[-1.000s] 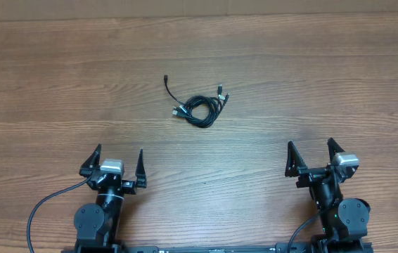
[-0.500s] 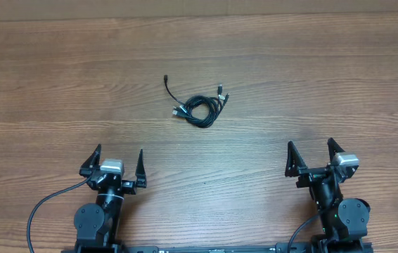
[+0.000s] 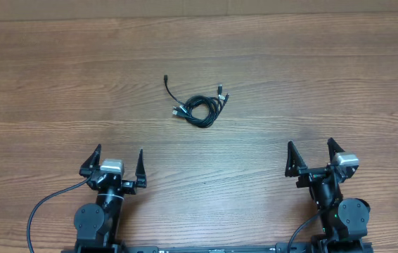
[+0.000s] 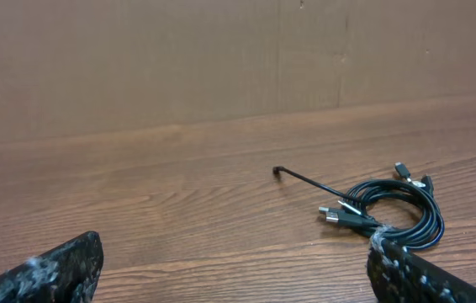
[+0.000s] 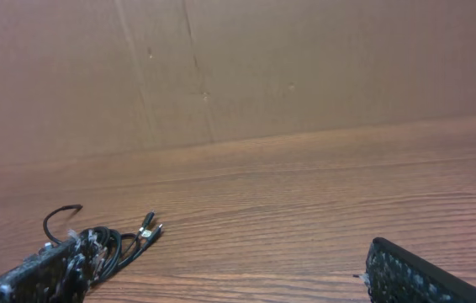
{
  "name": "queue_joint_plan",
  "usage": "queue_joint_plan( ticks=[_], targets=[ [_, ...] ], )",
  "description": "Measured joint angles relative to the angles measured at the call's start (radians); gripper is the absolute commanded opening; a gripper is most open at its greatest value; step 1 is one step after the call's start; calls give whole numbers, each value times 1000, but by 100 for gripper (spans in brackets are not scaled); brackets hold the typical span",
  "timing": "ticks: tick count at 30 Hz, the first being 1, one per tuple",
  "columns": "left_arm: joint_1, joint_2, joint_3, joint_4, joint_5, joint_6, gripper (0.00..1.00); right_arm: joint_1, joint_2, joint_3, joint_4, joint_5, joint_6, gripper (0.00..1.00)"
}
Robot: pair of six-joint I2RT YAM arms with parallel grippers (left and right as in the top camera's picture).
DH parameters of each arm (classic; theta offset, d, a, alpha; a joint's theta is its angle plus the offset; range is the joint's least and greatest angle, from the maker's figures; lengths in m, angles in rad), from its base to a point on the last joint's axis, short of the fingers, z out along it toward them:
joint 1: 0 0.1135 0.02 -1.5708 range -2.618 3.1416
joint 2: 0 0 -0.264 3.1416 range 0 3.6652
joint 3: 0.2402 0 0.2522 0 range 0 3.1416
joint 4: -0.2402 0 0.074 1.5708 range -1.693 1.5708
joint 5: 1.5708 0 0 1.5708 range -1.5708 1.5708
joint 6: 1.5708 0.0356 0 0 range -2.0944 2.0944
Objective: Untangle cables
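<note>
cables coiled in a knot upper centre of frame on table; left gripper and right gripper at bottom, jaws wide, holding nothing

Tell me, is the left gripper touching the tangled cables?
Apart. The overhead view shows bare table between the open left gripper and the cables.

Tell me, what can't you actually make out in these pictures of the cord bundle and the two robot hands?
- Overhead view: the cables are too small to count strands or trace their crossings.
- Left wrist view: a finger of the left hand covers the bundle's near edge.
- Right wrist view: a finger of the right hand hides the bundle's left part.
- Both wrist views: the bottom edge cuts off the hands; only their tips show.
</note>
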Motion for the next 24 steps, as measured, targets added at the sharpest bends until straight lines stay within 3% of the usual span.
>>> queue_joint_plan(
  ticks=[11,24],
  targets=[
    [0,0,0,-1,-2,-4,100,0,0,0,-3,0,-1,100],
    [0,0,5,-18,-27,-35,100,0,0,63,-193,14,0,100]
  ],
)
